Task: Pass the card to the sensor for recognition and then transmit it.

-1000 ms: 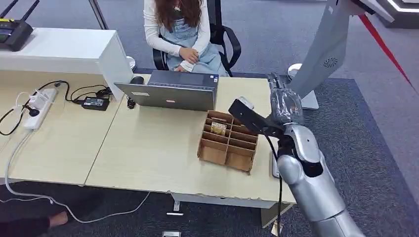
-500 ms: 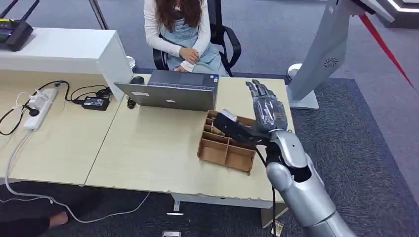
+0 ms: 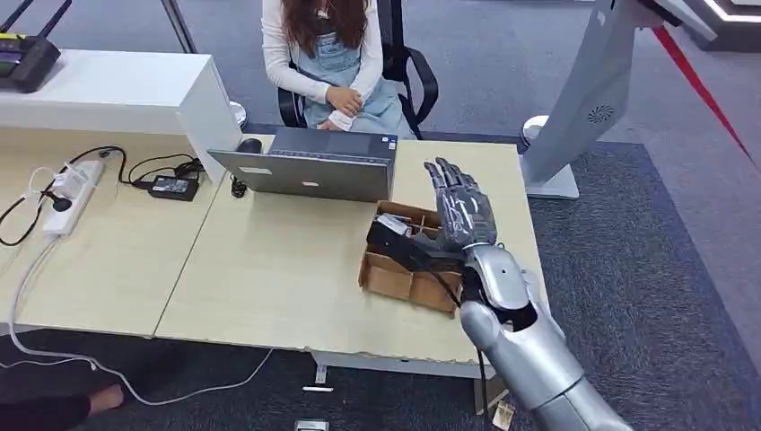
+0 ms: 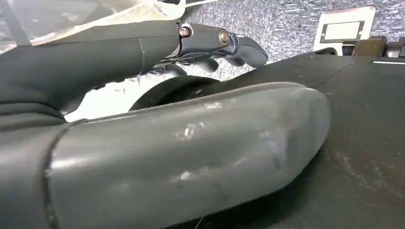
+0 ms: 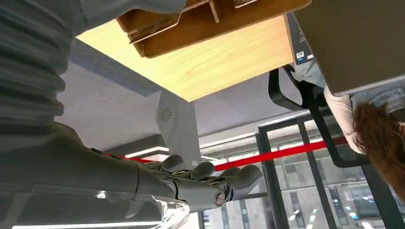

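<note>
At right of centre in the head view we see our right hand (image 3: 464, 211) raised above the cardboard box (image 3: 408, 277), fingers spread and holding nothing. We cannot make out the card. Our left hand (image 4: 191, 143) is open. A person (image 3: 328, 54) sits behind the laptop (image 3: 310, 171).
</note>
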